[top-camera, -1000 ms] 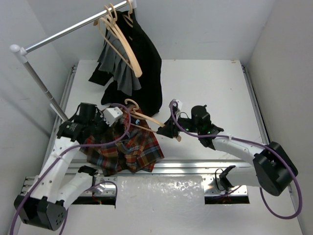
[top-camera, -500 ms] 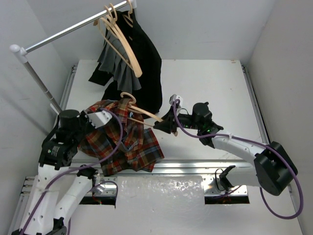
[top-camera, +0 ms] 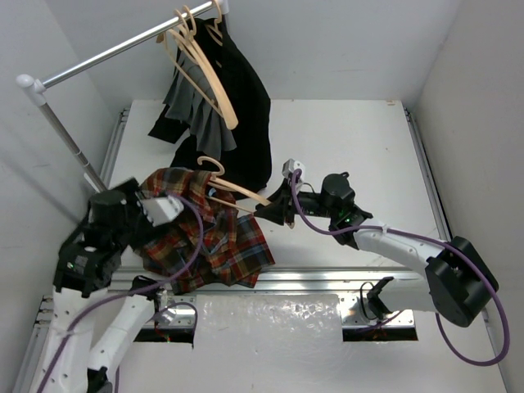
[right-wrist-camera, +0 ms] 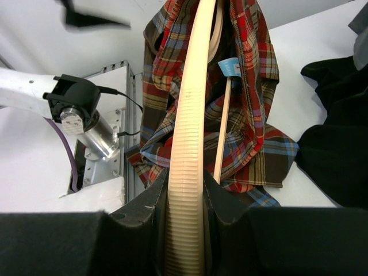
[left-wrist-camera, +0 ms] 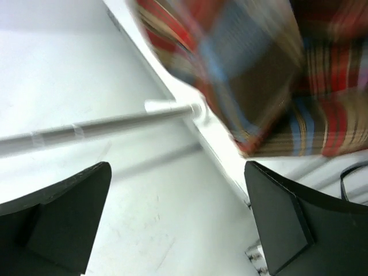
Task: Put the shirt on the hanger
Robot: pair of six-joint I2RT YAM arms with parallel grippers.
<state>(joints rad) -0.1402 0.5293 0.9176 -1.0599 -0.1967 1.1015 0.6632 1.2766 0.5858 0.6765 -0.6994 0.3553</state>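
Observation:
The plaid shirt [top-camera: 209,237] is draped over the tan hanger [top-camera: 237,190] and trails onto the table near its front left. The hanger's hook [top-camera: 211,164] sticks up above the collar. My right gripper [top-camera: 277,211] is shut on the hanger's right arm; in the right wrist view the ribbed hanger [right-wrist-camera: 187,144] runs up between the jaws [right-wrist-camera: 185,190] into the shirt [right-wrist-camera: 253,115]. My left gripper [top-camera: 141,214] is raised at the shirt's left side, apart from it. It stands open [left-wrist-camera: 177,172] with nothing between its fingers, the shirt [left-wrist-camera: 270,75] blurred beyond them.
A clothes rail [top-camera: 106,53] on a slanted post [top-camera: 70,135] stands at the back left. It carries spare tan hangers [top-camera: 201,70], a black garment [top-camera: 241,98] and a grey garment [top-camera: 201,123]. The black cloth reaches the table just behind the shirt. Walls close both sides.
My left gripper has let go of the shirt, opened wide and lifted away toward the near left. The shirt now hangs from the hanger, which the right gripper has shifted slightly left.

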